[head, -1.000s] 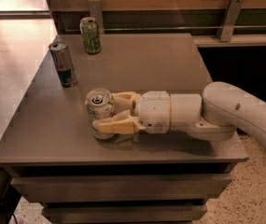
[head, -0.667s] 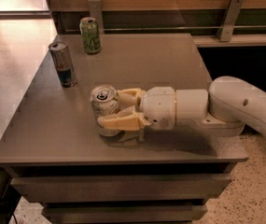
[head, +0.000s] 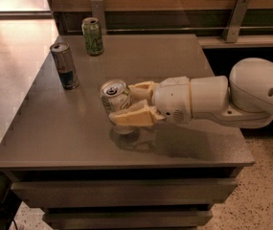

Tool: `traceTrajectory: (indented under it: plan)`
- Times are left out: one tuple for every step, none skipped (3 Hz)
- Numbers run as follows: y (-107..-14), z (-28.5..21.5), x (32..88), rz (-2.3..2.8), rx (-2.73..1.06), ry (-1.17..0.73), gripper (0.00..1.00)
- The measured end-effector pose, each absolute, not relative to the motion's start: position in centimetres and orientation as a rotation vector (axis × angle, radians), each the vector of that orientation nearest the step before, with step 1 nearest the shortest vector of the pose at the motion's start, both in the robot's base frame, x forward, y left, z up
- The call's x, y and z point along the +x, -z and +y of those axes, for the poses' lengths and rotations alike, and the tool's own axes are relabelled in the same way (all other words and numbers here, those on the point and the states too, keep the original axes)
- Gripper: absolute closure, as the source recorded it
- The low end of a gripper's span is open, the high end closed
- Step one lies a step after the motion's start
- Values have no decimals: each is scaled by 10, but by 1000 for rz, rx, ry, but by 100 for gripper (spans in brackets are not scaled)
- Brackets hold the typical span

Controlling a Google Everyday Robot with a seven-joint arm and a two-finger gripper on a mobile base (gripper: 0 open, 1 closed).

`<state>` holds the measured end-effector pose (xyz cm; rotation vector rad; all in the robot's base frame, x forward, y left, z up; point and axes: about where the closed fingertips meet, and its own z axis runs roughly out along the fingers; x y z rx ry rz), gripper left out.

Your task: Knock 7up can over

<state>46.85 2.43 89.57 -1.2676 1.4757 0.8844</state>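
The tool [head: 122, 103], reaching in from the right, grips the 7up can [head: 115, 96] between its two fingers near the middle of the worktop [head: 184, 56], well apart from the two other cans at the back left. The can looks roughly upright, so the toppling seems not yet done. The next move likely calls for tipping it sideways and letting go.

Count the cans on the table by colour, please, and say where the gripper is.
whitish 7up can: 1
green can: 1
blue-and-silver can: 1
Total: 3 cans on the table.
The gripper is near the table's middle, closed on the 7up can with one finger on each side of it.
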Motion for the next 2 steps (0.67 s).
traceTrajectory:
  plan:
    - [-905,27,465,1567,-1332,-777,100]
    - [-916,30,462,1662,-1402,-664,100]
